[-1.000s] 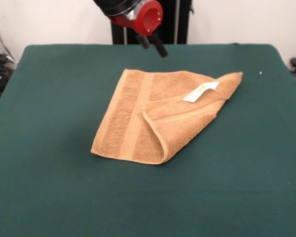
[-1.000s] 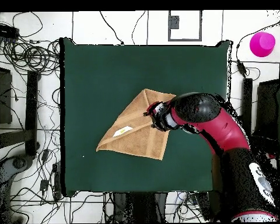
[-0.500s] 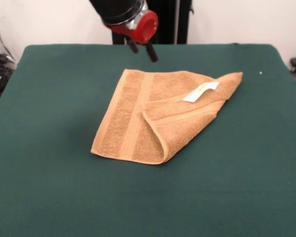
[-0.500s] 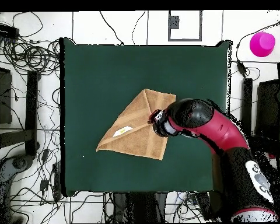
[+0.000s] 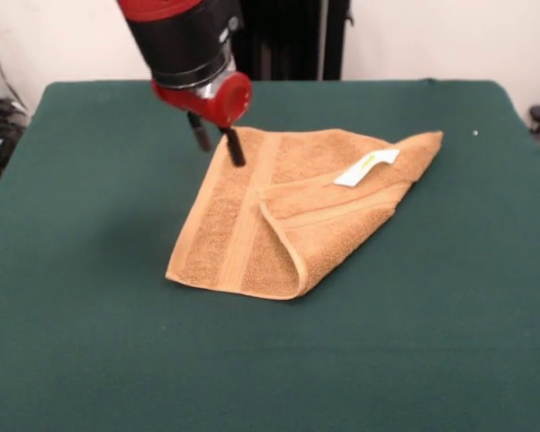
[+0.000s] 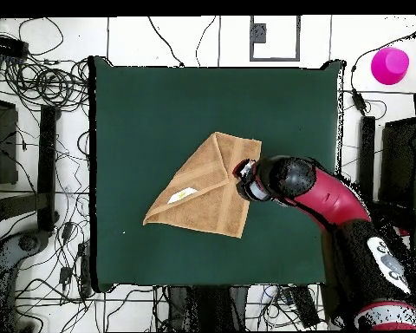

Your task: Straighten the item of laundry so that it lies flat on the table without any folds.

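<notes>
While towel (image 5: 288,211) lies folded on table (image 5: 90,342), fingers (image 5: 237,148) spread, empty.

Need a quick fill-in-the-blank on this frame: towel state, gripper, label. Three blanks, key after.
1. The towel lies on the green table, still ____ over itself.
2. The gripper, fingers apart, is ____.
3. The small label on the towel is ____ in colour.

Missing words: folded; open; white
</notes>
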Controlling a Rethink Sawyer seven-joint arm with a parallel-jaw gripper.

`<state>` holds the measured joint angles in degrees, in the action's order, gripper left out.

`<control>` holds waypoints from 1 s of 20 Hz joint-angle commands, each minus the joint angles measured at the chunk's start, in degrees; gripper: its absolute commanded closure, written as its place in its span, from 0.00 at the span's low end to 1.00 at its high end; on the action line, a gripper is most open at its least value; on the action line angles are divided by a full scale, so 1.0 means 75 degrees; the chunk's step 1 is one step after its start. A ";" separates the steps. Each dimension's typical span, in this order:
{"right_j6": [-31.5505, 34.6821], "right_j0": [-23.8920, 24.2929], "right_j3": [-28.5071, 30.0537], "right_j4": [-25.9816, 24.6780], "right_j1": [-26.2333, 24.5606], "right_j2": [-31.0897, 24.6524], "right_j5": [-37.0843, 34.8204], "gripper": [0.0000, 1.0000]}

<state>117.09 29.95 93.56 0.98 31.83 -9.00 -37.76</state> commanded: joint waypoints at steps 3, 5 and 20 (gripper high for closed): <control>-0.0592 0.0391 0.1198 -0.0762 -0.0586 -0.1793 0.2043 0.00; -0.0488 0.0426 0.1169 -0.0804 -0.0653 -0.1911 0.2021 0.00; -0.0358 0.1299 0.1129 -0.0499 -0.1489 -0.3387 0.1497 0.00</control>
<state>117.09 40.47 98.24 -3.15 24.90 -25.26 -24.15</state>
